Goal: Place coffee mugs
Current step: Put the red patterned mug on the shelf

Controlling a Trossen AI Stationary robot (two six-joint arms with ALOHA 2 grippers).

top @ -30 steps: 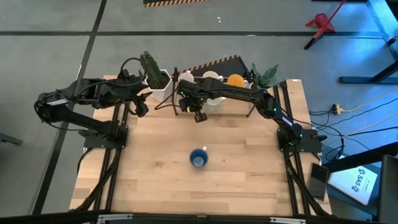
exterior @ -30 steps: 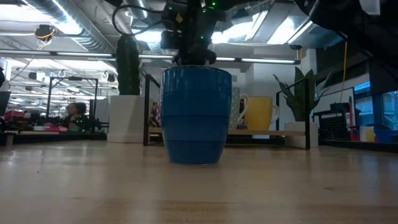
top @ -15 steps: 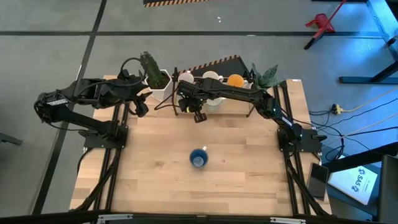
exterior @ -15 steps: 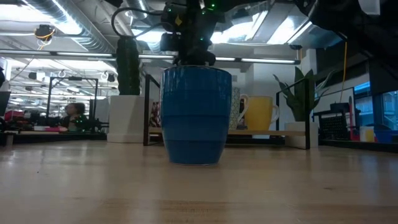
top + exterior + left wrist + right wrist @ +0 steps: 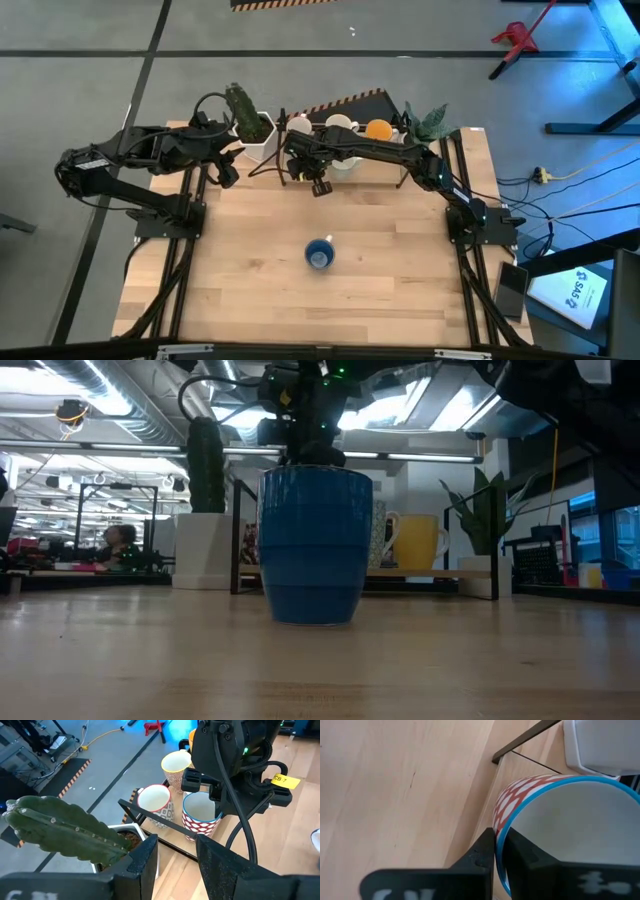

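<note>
Pinching the rim of the red-dotted mug (image 5: 555,820) with the right gripper (image 5: 496,847), one finger inside the cup, one outside, just starting to loosen on the thin wall. Letting go of the rim, likely after setting the mug down on the rack (image 5: 165,822) with no bump against the neighbours. Hanging right over that mug at the far side of the table (image 5: 400,270). Sitting just beside it on the rack: a red-rimmed mug (image 5: 154,802) to one side, a cream mug (image 5: 176,765) behind, an orange mug (image 5: 378,128) farther right.

Standing alone near the middle of the table, well apart from the rack: the blue mug (image 5: 319,254), upright, open side up, still to be put on the rack by the look of it. Filling the low view, with nothing touching it.

Waiting at the far left, next to the cactus (image 5: 240,105) in its white pot (image 5: 258,135): the left gripper (image 5: 228,170), fingers spread partway, holding nothing. Kept off to the side, probably to leave room for the working arm.

Looks like a late step: most mugs on the rack, the blue one left to place. Needs a gentle opening of the fingers next, leaving the mug on the rack. Could slip or tip, if a finger catches the rim.
</note>
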